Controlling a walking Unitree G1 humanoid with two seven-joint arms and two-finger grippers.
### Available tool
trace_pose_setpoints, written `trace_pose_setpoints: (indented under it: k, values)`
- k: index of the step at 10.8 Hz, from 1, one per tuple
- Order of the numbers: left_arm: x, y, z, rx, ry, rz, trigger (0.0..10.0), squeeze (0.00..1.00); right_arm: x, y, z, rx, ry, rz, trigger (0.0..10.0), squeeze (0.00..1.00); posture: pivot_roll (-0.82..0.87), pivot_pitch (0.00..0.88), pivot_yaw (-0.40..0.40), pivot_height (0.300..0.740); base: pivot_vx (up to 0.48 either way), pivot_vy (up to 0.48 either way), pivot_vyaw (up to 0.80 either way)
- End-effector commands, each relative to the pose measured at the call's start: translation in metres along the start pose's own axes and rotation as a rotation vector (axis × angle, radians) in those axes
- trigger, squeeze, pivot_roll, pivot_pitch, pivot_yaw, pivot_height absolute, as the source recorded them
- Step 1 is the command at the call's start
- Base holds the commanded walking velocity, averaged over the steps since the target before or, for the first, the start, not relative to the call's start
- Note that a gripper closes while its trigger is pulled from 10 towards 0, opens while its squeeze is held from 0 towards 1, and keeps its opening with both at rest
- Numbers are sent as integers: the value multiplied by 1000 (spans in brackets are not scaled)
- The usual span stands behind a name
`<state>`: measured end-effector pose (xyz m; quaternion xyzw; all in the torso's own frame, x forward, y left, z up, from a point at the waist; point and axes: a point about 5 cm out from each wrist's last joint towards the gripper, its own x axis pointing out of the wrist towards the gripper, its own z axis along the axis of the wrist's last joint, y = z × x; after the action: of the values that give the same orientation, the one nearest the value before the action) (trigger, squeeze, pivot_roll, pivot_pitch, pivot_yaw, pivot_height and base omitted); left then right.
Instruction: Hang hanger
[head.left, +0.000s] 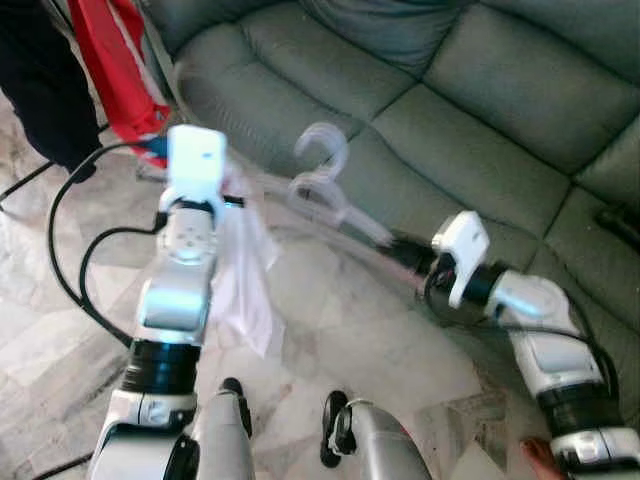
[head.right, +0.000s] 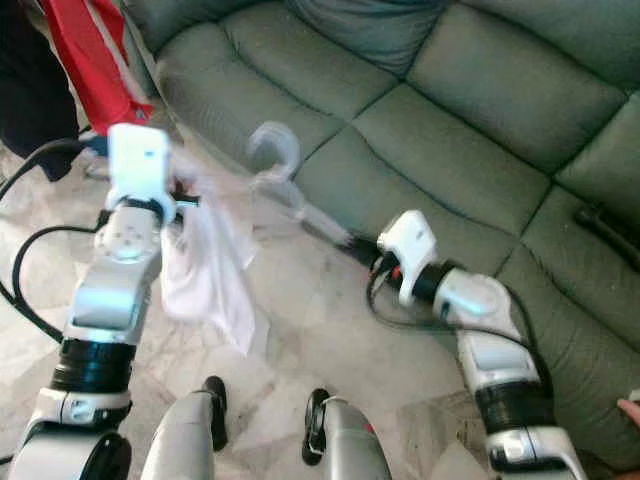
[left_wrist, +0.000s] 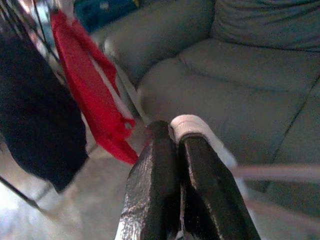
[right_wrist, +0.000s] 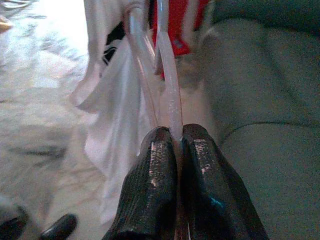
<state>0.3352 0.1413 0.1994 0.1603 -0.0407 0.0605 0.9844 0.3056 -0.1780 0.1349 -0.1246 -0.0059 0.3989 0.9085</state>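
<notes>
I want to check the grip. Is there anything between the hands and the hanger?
Yes, the white garment, at the left hand. The right hand is shut on one end of the translucent hanger; the left hand is shut on the white garment at the other end.

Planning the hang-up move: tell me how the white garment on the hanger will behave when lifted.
Probably floppy: the white garment droops in loose folds from the left hand. Likely light, thin and slightly see-through. The clear hanger, pinched by the right hand, holds its shape, so probably stiff.
</notes>
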Motion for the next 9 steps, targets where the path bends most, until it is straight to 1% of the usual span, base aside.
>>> trace_pose_setpoints:
  k: [1,2,3,4,5,6,7,8,9]
  values:
    - [-4,0,11,20,-66,1,10000,0,-5,-9,-4,-8,19,-75,10000,0,38,249,-70,740,0,0,0]
    - [-6,-3,12,34,-69,-12,10000,0,-4,-15,-2,-25,14,-118,10000,0,38,249,-73,740,0,0,0]
    - [-7,-4,12,87,-99,-9,10000,0,-3,-16,0,-28,3,-123,10000,0,35,248,-73,740,0,0,0]
    - [-8,-7,18,44,-97,-38,10000,0,-1,-17,0,-36,4,-133,10000,0,31,249,-74,740,0,0,0]
    - [-9,-14,26,71,-128,-64,10000,0,2,-22,-1,-61,10,-193,10000,0,35,248,-73,740,0,0,0]
    - [-11,-18,28,96,-129,-83,10000,0,5,-31,2,-111,14,-284,10000,0,35,246,-72,740,0,0,0]
    - [-10,-17,18,171,-116,-60,10000,0,7,-41,8,-175,21,-364,10000,0,34,243,-71,740,0,0,0]
    - [-8,-9,11,176,-77,-14,10000,0,1,-54,9,-277,77,-487,10000,0,30,243,-72,740,0,0,0]
    - [-7,-4,10,183,-68,27,10000,0,-4,-59,8,-336,110,-532,10000,0,30,244,-73,740,0,0,0]
